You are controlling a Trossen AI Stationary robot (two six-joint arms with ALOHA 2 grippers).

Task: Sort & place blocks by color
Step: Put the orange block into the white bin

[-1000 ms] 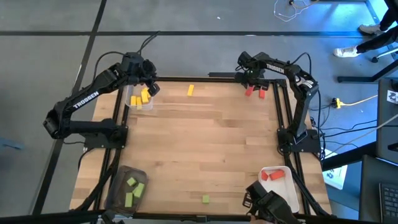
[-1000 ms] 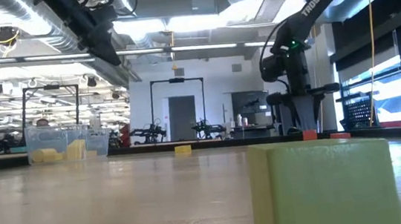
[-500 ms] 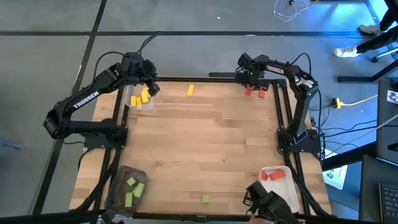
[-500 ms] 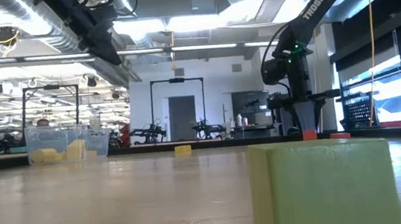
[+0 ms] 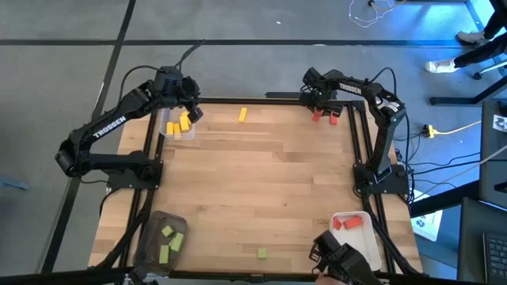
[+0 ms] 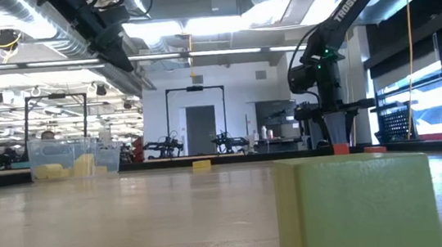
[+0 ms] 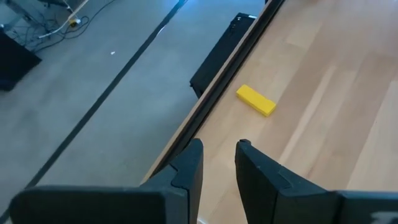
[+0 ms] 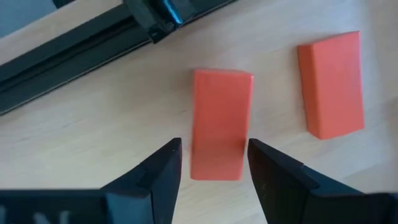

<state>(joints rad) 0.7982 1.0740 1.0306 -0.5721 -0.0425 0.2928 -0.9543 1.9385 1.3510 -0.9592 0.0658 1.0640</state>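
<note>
Wooden table (image 5: 261,174) in open lab, right claw (image 8: 214,163) wide astride red block (image 8: 219,118), left claw (image 7: 219,163) narrow, empty.

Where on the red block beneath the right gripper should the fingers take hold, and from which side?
Grip the red block across its two long sides, coming from above. The right gripper, open, already has a finger on each long side, and the flat faces suit the pads.

Bright, even overhead light; blurred near green block (image 6: 353,204) in low view.
</note>
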